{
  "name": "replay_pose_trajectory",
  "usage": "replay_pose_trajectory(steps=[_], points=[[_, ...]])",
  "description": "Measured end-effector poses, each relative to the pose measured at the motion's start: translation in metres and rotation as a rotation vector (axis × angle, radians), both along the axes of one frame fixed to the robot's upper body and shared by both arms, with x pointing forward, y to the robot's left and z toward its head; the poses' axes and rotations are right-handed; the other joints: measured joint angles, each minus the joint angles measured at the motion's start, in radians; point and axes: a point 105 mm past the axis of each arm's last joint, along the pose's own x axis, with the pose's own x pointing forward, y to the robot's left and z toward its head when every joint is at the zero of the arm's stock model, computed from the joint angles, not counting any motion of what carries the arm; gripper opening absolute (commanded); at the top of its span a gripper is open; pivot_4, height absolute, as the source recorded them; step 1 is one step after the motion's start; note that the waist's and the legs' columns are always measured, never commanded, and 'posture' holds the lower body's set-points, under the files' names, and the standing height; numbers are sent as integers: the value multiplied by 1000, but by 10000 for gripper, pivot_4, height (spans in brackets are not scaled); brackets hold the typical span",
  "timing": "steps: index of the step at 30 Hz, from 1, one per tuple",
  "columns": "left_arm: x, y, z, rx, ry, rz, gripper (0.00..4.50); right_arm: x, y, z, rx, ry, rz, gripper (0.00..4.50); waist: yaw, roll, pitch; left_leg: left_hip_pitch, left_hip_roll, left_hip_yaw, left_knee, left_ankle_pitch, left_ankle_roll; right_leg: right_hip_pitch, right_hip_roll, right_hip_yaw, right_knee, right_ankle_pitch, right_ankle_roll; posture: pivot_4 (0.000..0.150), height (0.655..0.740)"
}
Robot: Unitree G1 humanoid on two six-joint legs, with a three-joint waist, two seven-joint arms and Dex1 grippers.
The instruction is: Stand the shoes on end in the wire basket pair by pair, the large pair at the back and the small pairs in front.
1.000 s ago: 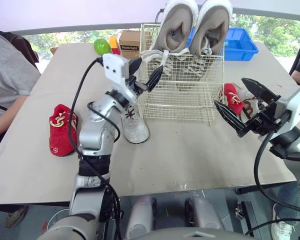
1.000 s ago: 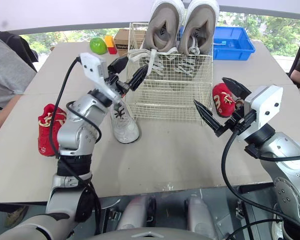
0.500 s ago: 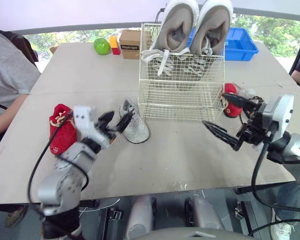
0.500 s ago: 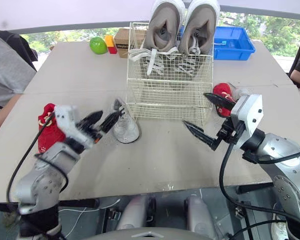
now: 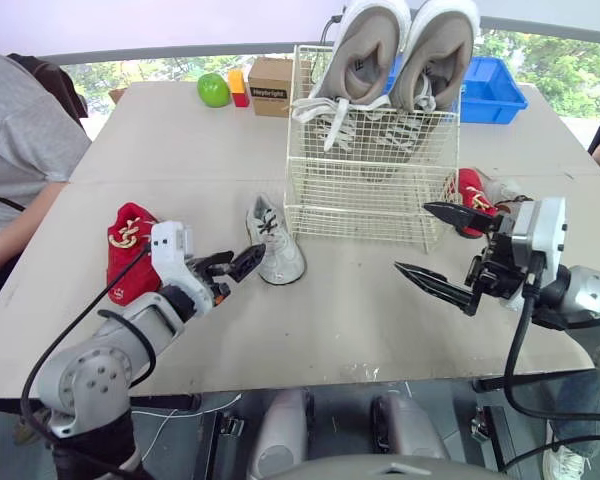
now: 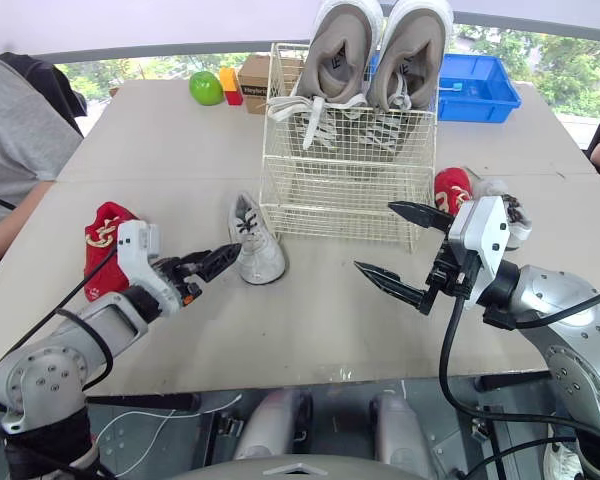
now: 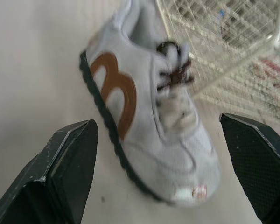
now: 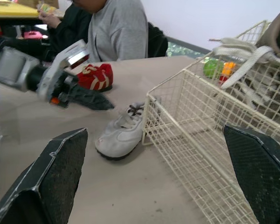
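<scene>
The left arm has dropped from beside the basket [image 5: 360, 215] to lie low over the bench [image 5: 330, 320], and the right arm has swung inward toward the basket's front.

The large pair [image 5: 400, 50] stands on end at the back of the basket, so that step looks done. None of the small shoes is in. A white shoe [image 5: 277, 255] lies on the bench just left of the basket. A red shoe [image 5: 128, 240] lies further left, and a second red shoe [image 5: 472, 187] lies by the basket's right side.

The left pincer [image 5: 242, 264] is released, its fingers spread either side of the white shoe and apart from it. The right pincer [image 5: 413, 238] hovers wide open and empty.
</scene>
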Motion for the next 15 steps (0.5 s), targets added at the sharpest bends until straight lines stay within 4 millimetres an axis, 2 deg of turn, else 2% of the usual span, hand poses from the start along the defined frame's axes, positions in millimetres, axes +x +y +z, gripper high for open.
replay_pose_trajectory(steps=[3,7,9,12,15], points=[[-5,-12,3,-11,12,-93,44677,-4,-9,-3,-20,25,-26,45000,-2,0,0,0,0,1,-1,0,0,0,-1,1,-2,0,0,1500,7400],[-22,-20,14,-1,-37,-227,44677,-1,-32,-5,-38,53,-141,45000,-3,0,0,0,0,2,-4,0,0,-1,-2,1,-5,0,0,1500,7400],[-34,-28,25,30,-90,-339,44677,6,-49,-6,-38,62,-257,45000,-3,0,0,0,0,2,-5,-1,-1,-1,-4,1,-6,0,-1,1500,7400],[-56,-60,45,87,-241,-559,44677,21,-85,-14,-66,88,-494,45000,1,1,0,0,-2,5,-8,-2,-4,-1,-11,0,-10,1,-1,1500,7400],[-70,-80,47,113,-312,-700,44677,31,-116,-31,-105,158,-694,45000,-1,1,0,0,-3,7,-10,-2,-3,-1,-13,0,-13,1,-1,1500,7400]])
